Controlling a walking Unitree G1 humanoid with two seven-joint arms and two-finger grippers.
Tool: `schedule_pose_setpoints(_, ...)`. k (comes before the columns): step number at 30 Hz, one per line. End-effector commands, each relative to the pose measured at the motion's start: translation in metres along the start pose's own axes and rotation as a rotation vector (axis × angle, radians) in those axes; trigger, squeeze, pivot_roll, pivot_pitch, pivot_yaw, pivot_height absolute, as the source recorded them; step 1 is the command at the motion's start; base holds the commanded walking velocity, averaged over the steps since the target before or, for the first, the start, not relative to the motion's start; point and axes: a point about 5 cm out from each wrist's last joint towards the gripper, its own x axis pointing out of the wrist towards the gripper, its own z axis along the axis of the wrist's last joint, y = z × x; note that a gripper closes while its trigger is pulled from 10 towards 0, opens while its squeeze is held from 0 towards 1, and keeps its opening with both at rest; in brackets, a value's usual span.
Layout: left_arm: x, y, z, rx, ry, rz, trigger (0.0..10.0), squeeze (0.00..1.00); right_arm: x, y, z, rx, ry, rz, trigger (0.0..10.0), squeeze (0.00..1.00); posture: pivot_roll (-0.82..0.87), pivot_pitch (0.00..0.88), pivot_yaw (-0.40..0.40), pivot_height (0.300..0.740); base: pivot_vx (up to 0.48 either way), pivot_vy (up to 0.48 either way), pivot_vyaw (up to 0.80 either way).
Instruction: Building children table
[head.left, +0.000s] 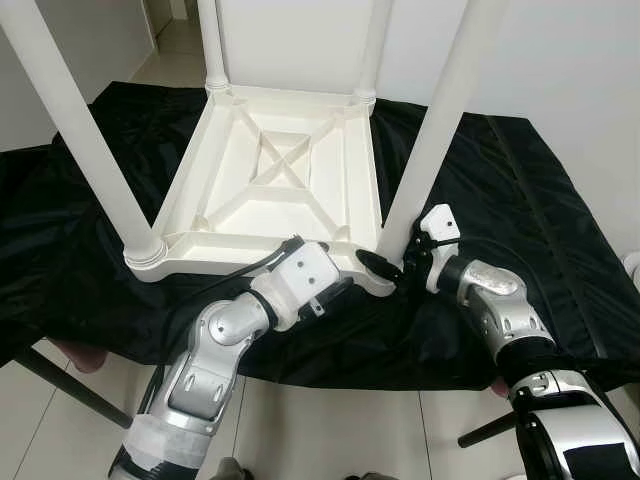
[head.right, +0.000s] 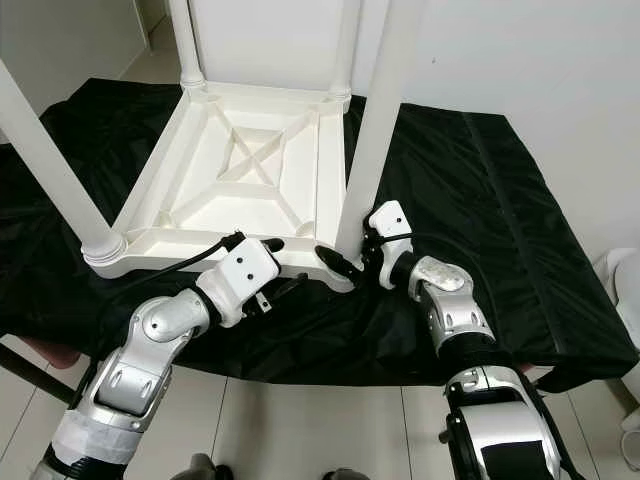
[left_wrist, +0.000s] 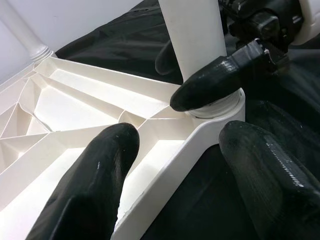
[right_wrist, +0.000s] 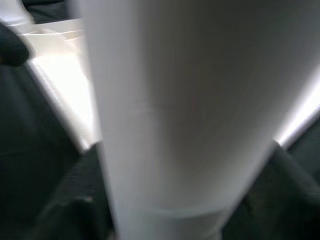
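Black cloth (head.left: 520, 230) covers the work surface — on it, left gripper (left_wrist: 170, 165) spread wide astride the upturned white tabletop (head.left: 270, 180) rim; right gripper (head.left: 385, 268) clasps its nearest leg (head.left: 435, 130) at the socket.

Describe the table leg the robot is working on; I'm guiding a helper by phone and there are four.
An upturned white table top lies on a black cloth, with four white legs standing up from its corners. The one meant is the near right leg, at the corner closest to the robot's right arm. Unlike the others, it has the right gripper at its base.
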Motion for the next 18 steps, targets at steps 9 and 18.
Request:
schedule_pose_setpoints(9,-0.0014,0.004,-0.0042,0.003,0.021,0.079,10.0,0.0,-0.0029,-0.0065,-0.0003,-0.018,0.005,-0.003,0.0,0.0,-0.09,0.07,-0.021,0.74,0.0,0.0,0.0)
schedule_pose_setpoints(18,-0.002,0.0037,-0.0038,0.005,0.023,0.075,10.0,0.0,0.0012,-0.0017,-0.005,0.03,0.013,-0.059,10.0,0.0,-0.09,0.079,-0.018,0.74,0.0,0.0,0.0)
